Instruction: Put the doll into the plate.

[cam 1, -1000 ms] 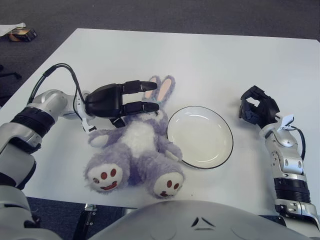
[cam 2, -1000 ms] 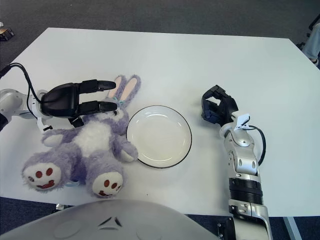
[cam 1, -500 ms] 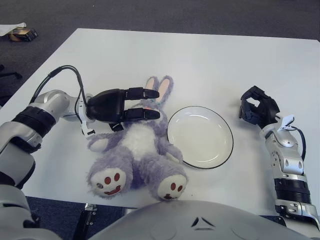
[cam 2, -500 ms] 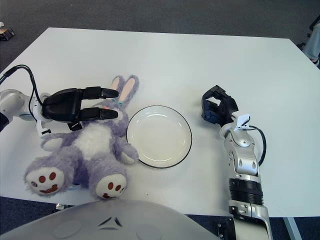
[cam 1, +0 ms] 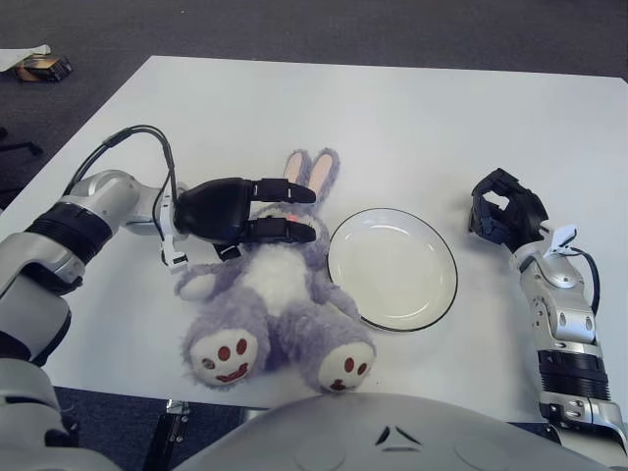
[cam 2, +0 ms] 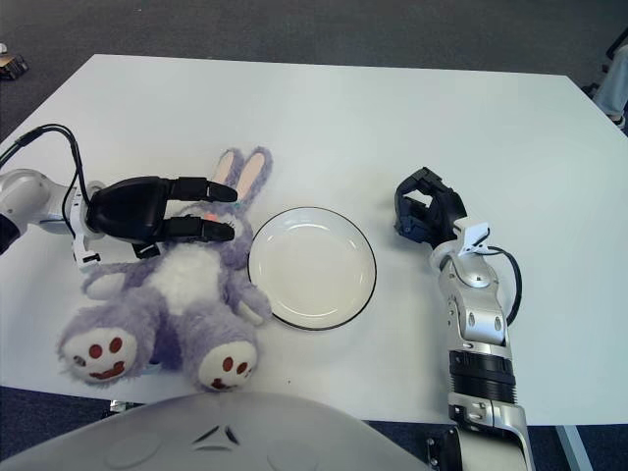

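A purple plush bunny doll (cam 1: 275,294) lies on its back on the white table, feet toward me, ears pointing away. Its right side almost touches a white plate (cam 1: 392,267) with a dark rim, which holds nothing. My left hand (cam 1: 309,211) reaches in from the left and lies over the doll's head. Its fingers (cam 1: 280,188) are stretched out straight across the face, just below the ears, not closed around it. My right hand (cam 1: 505,216) is parked to the right of the plate with its fingers curled, holding nothing.
The table's front edge runs just below the doll's feet (cam 1: 226,355). A black cable (cam 1: 147,142) loops above my left forearm. A small object (cam 1: 39,67) lies on the dark floor at the far left, off the table.
My left hand has shifted a little to the right over the doll's head. The doll has turned with it, its feet swinging right and nearer the front edge. The right hand has not moved.
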Tool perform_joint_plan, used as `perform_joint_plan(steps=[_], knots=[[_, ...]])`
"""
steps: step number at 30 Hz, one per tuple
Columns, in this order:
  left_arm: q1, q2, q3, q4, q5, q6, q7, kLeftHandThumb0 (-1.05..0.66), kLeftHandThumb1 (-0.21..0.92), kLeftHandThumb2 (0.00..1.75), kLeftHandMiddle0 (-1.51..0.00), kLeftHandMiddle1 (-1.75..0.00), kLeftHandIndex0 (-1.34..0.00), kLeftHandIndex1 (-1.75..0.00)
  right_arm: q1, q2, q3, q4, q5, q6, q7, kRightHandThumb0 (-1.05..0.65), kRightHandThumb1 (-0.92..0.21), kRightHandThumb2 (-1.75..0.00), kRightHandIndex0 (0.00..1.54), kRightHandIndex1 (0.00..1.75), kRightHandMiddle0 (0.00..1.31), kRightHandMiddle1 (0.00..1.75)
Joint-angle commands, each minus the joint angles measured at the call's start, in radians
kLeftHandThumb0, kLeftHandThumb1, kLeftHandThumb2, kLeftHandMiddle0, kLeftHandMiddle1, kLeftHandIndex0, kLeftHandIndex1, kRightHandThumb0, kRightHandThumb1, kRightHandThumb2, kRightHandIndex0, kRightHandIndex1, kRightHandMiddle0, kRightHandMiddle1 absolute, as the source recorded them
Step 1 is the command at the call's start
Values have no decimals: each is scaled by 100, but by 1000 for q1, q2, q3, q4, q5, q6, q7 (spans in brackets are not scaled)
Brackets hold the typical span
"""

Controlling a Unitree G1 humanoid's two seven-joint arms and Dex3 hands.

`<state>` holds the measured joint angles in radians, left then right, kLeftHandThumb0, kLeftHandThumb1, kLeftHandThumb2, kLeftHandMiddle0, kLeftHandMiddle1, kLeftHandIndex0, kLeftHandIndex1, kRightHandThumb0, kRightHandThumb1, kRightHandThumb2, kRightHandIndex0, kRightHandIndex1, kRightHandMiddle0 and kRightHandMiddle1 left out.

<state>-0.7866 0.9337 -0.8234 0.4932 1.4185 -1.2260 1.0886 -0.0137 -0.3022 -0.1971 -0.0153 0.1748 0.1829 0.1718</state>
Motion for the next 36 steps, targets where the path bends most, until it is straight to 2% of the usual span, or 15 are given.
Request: perform_joint_plan(steps=[1,4,10,17,27,30,36], knots=[[-3,-5,-18,-8,20,-9,-33,-59,92,72,-12,-63,0,-85,62,14,25,41,-11,86,6,-41,-54,-103,97,175,44,175],[-3,-11,-23,-11,23,-11,-42,-55,92,71,-13,-64,0,-87,63,14,26,38,-16,91,0,-41,-55,-103,97,175,44,175],[-1,-26,-30,-18,26,-8,-47,-44,84,83,-17,-72,0,-92,65,15,31,29,-27,98,-16,-41,-56,-101,95,175,43,175],[-3,-38,-31,-29,25,-11,-52,-37,81,91,-20,-82,0,-95,68,17,33,19,-21,105,-19,-41,-56,-101,95,175,43,175],[-16,-72,-46,-14,23,-23,-79,-26,76,103,-16,-90,0,-101,71,21,34,14,-15,105,-16,-41,-57,-100,94,175,42,175],[-32,-88,-59,-1,24,-35,-105,-21,71,108,-13,-94,0,-104,71,21,35,13,-14,106,-16,-41,-57,-100,94,175,42,175],[-65,-127,-80,36,21,-44,-146,-16,64,115,-9,-109,0,-108,73,24,36,6,-10,109,-13,-41,-57,-100,94,175,42,175]])
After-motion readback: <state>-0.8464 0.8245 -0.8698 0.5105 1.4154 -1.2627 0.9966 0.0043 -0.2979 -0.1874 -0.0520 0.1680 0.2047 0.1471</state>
